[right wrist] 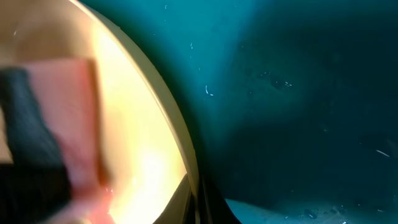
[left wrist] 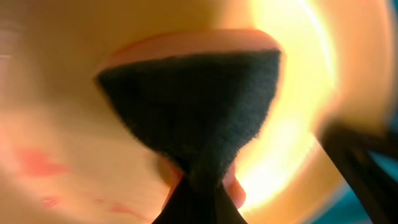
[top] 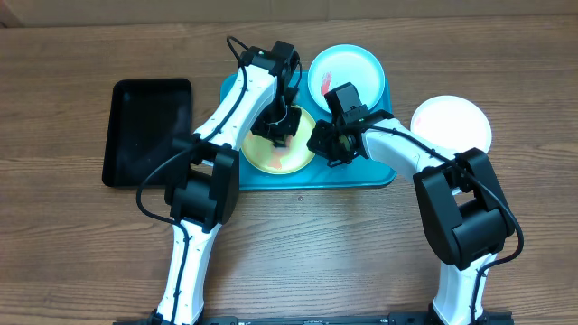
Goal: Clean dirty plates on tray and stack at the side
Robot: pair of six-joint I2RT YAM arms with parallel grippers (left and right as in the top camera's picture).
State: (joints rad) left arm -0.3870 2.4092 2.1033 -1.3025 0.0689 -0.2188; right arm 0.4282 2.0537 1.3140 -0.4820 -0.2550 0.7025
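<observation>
Three plates are in view. The yellow-green-rimmed plate (top: 271, 159) lies on the near-left part of the turquoise tray (top: 366, 171). The light-blue-rimmed plate (top: 350, 65) sits on the tray's far-right corner with a faint red streak near its left side. The white plate (top: 452, 123) rests on the desk (top: 72, 253) just off the tray's right edge. A smaller black tray (top: 149, 131) lies on the desk to the left of the turquoise one, a narrow gap between them.

Both arms crowd over the yellow-green-rimmed plate and cover much of it from overhead. The left end effector (top: 282, 128) hangs over the plate's far half, its fingers pressed together on a sponge (left wrist: 193, 106) that has a dark scouring face and a pink body. The sponge sits against the plate's pale centre, and red smears (left wrist: 37, 163) show on the plate surface to one side of it. The right end effector (top: 327, 144) is at the plate's right edge, pinched shut on the rim, which runs down into its dark fingers at the bottom of the right wrist view.

Both wrist views are blurred and glare-washed, so the plate's surface reads mostly as a yellow glow. The right arm's body hides part of the tray's right side and overlaps the light-blue-rimmed plate's near edge.
</observation>
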